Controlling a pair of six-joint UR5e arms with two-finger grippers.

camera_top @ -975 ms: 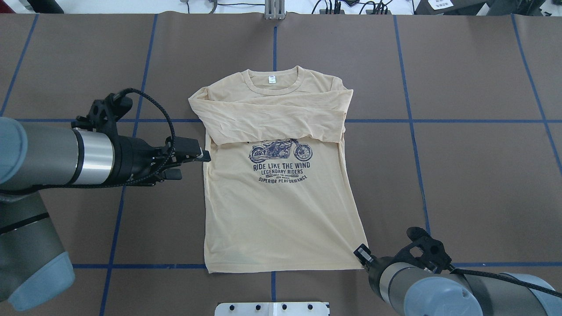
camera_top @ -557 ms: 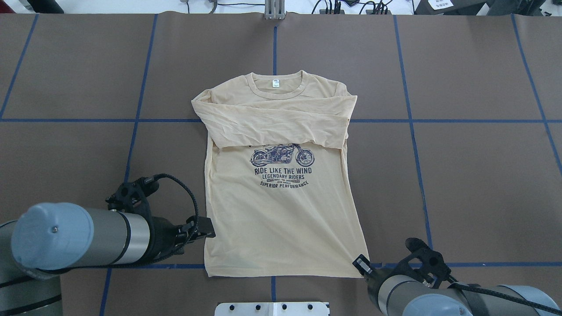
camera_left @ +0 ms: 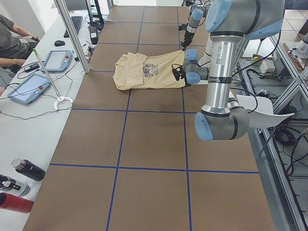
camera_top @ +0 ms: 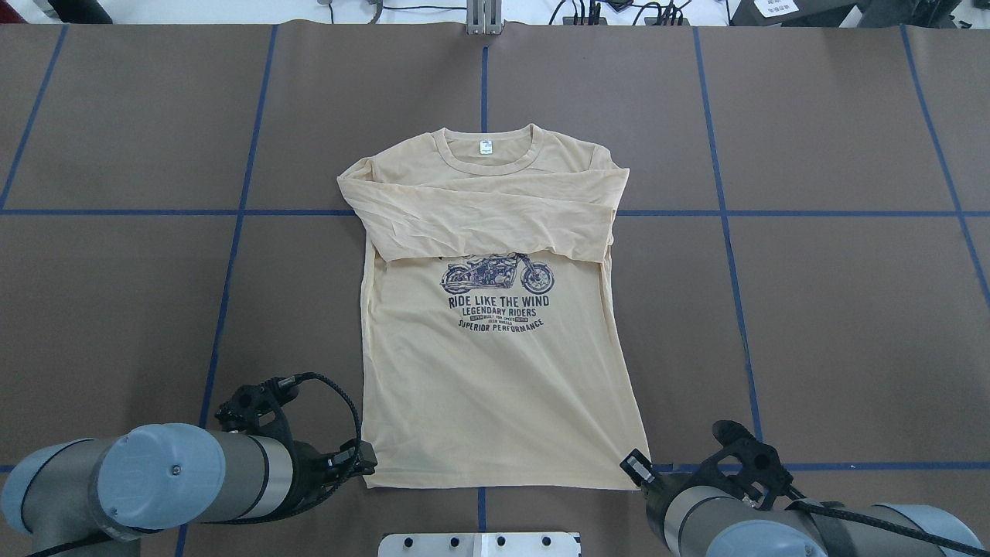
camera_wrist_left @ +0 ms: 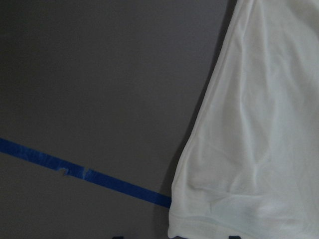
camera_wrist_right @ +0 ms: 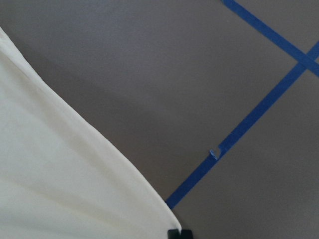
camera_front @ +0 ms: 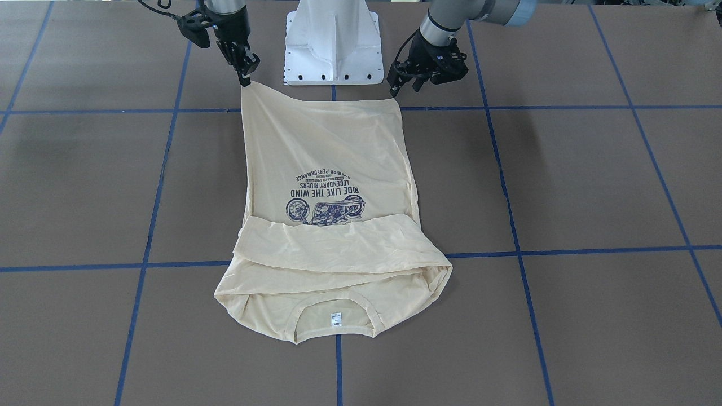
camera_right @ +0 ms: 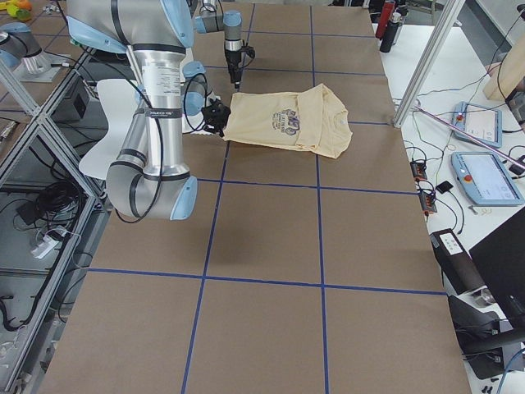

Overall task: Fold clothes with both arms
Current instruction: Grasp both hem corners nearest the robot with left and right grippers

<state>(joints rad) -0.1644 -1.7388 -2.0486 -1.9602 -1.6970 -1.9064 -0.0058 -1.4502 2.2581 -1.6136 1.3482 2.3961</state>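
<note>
Right end effector [camera_front: 246,79] pinches shirt [camera_front: 324,146] hem corner, left end effector [camera_front: 399,89] spread.

One shirt [camera_top: 495,387], one white pedestal [camera_front: 333,39], and two arms: left arm [camera_top: 193,472], right arm [camera_top: 735,526].

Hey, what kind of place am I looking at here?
Most likely a robotics lab workcell: a left arm and a right arm reach to a shirt on a table marked with a blue tape grid, and a touchscreen control pendant lies on a side bench.
</note>
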